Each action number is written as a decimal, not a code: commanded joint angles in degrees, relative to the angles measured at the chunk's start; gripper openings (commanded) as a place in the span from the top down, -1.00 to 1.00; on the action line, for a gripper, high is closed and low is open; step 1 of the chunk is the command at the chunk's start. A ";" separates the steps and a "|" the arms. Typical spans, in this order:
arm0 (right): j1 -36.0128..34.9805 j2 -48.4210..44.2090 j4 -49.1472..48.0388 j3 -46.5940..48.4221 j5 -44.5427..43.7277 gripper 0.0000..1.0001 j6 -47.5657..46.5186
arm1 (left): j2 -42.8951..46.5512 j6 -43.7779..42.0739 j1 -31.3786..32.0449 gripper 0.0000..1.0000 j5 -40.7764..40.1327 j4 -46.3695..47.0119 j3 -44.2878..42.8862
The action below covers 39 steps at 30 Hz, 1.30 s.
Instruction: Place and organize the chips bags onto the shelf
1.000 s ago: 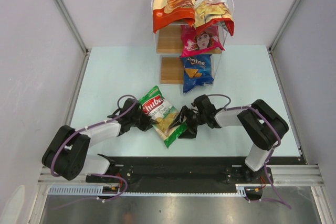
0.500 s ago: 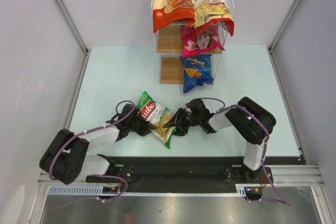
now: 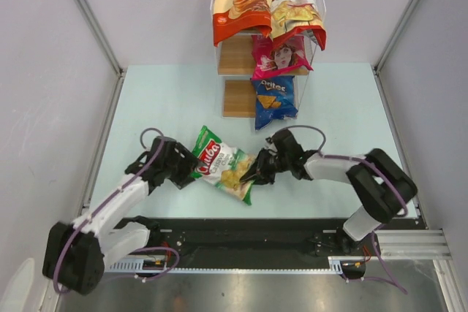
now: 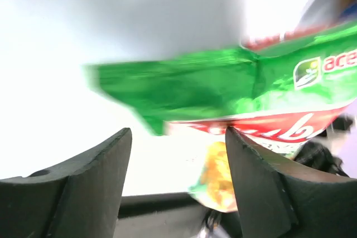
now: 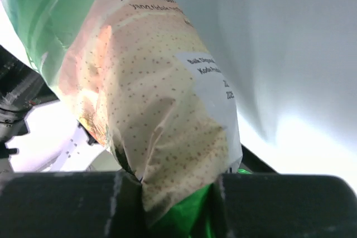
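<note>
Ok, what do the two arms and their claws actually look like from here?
They match. The left arm and the right arm have white sections between chunky black joints, with purple cables looped along them. The left claw and the right claw are black, each with two broad, matte, wedge-shaped fingers. No markings show.

A pale mint surface (image 3: 161, 100) lies between plain grey-lilac walls (image 3: 146, 5), aluminium posts (image 3: 89, 16) rising at its back corners, a black plate (image 3: 241, 230) along its near edge, evenly lit.
</note>
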<state>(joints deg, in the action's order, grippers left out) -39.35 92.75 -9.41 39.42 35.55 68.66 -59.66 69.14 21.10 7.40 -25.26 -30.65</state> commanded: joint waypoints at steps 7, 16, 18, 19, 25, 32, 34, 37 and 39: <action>13.24 -14.35 32.17 11.47 0.84 1.00 -25.16 | 16.68 -3.40 -7.74 -0.50 -7.84 -13.16 2.18; 21.42 -14.09 28.66 11.56 3.38 1.00 -11.38 | 7.63 -5.95 -7.74 -0.50 -5.99 -12.36 -3.88; 22.91 -13.82 24.56 11.47 4.61 1.00 -6.54 | 7.28 -5.60 -7.74 -0.50 -5.73 -12.19 -4.06; 23.44 -13.91 22.61 11.56 5.05 1.00 -5.05 | 7.19 -5.51 -7.74 -0.50 -5.38 -11.66 -3.89; 24.85 -11.54 10.66 11.56 0.94 1.00 8.93 | 6.40 -4.72 -7.74 -0.50 -4.76 -10.25 -3.62; 23.71 -7.85 1.79 11.56 -5.05 1.00 18.42 | 4.90 -6.56 -7.74 -0.50 -5.20 -10.87 -5.64; 23.45 -6.71 -1.04 11.47 -7.07 1.00 22.02 | 4.99 -6.57 -7.74 -0.50 -5.20 -10.87 -5.56; 23.01 -4.78 -5.70 11.47 -10.66 1.00 27.81 | 5.08 -6.57 -7.74 -0.50 -5.03 -10.52 -5.21; 22.48 -3.28 -9.21 11.56 -12.34 1.00 30.81 | 4.73 -6.92 -7.83 -0.50 -4.94 -10.34 -5.29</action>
<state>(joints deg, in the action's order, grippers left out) -16.03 87.53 -6.92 49.41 28.18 90.04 -54.87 63.88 13.85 1.91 -36.53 -33.89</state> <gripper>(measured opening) 0.161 0.749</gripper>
